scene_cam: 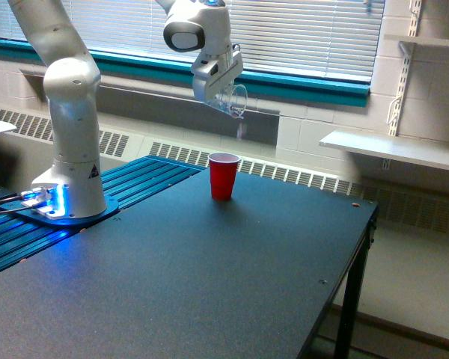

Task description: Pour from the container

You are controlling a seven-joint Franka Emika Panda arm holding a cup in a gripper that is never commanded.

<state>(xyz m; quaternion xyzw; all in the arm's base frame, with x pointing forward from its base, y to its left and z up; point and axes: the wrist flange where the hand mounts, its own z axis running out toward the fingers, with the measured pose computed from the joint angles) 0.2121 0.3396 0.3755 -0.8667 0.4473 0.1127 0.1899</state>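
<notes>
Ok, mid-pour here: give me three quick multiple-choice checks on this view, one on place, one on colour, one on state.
1. Where is the clear container?
A. Standing on the table
B. Held in the air above the red cup
C. On the wall shelf

2. What colour is the cup standing on the table?
A. Red
B. Blue
C. White

3. How is the container held?
A. Upright
B. Lying on the table
C. Tilted, mouth down toward the exterior view's right

Answers: 1 B, the gripper holds it high over the cup; 2 A, the cup is plainly red; 3 C, its mouth slants downward.
</notes>
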